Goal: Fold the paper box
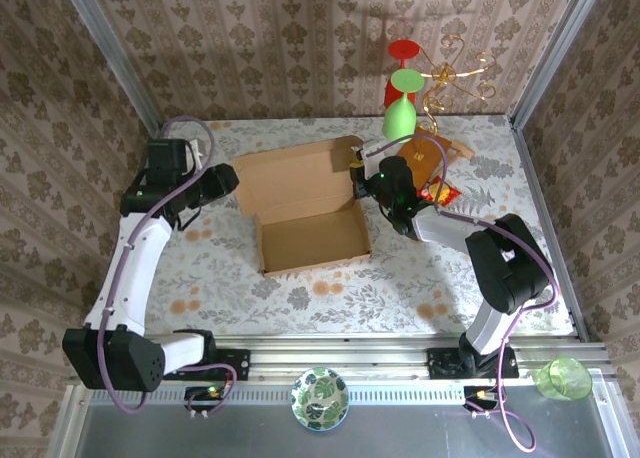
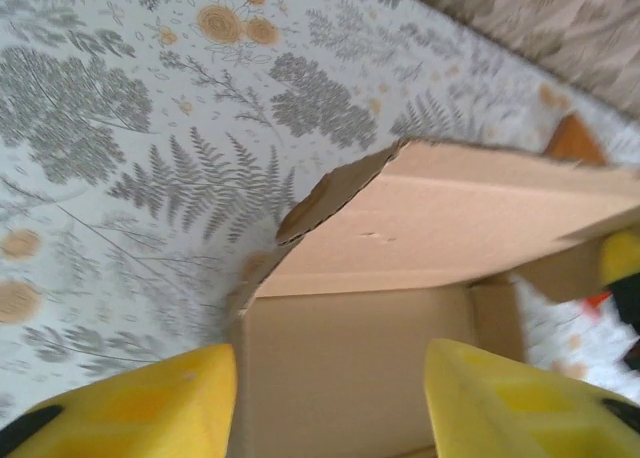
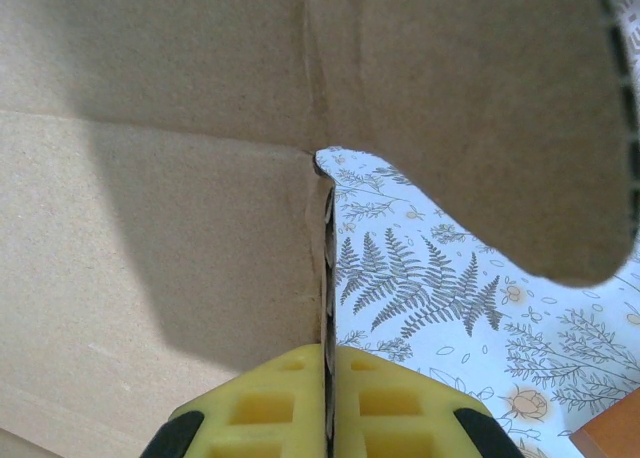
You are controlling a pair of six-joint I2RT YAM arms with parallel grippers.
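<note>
Top view – paper box: plain tan corrugated cardboard, unprinted; it lies mid-table as a shallow rectangular tray with walls raised and a wide creased panel lying open on the far side.
Top view – left gripper: at the box's left far corner.
Top view – right gripper: at the right edge of the box's open far panel.
Top view – surroundings: leaf-printed tablecloth; orange-brown flat piece just behind the right gripper; green glass, red glass and gold wire stand at the far right.
Left wrist – left gripper: yellow fingers set apart, with the tray interior of the paper box showing between them; the flap edge is ragged.
Right wrist – right gripper: yellow ribbed fingers pressed together on the fluted edge of the open panel of the paper box; a rounded flap overhangs the tablecloth.
</note>
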